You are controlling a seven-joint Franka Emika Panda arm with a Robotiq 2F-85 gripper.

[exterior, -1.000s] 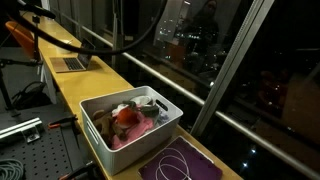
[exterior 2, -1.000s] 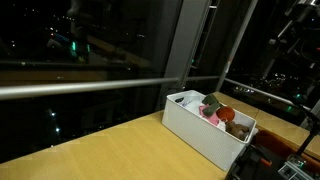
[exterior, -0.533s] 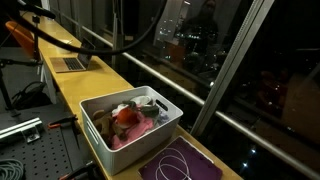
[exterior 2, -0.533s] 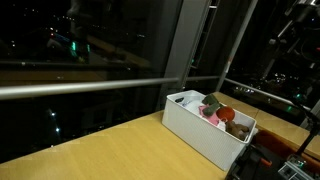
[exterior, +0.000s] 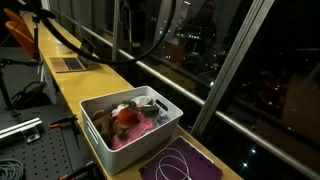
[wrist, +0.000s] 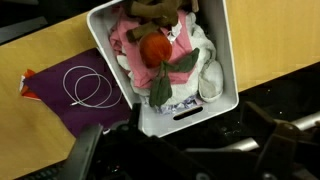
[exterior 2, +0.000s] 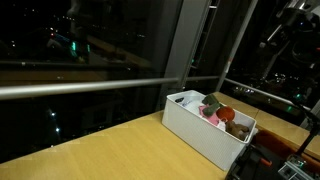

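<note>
The gripper [wrist: 180, 152] points straight down with its two jaws spread wide, and it holds nothing. In an exterior view only a part of the dark arm [exterior 2: 288, 25] shows, near the top edge.

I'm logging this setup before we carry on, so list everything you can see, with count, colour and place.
bin: one, white, on the wooden table
pink cloth: one, pink, in the bin
white cloth: one, white, in the bin
round toy: one, red-orange with green leaves, on the cloths
brown thing: one, brown, at the bin's end, unclear
mat: one, purple, beside the bin
cable: one, white, looped on the mat
laptop: one, grey, farther along the table
hand: one, dark, open, above the bin
</note>
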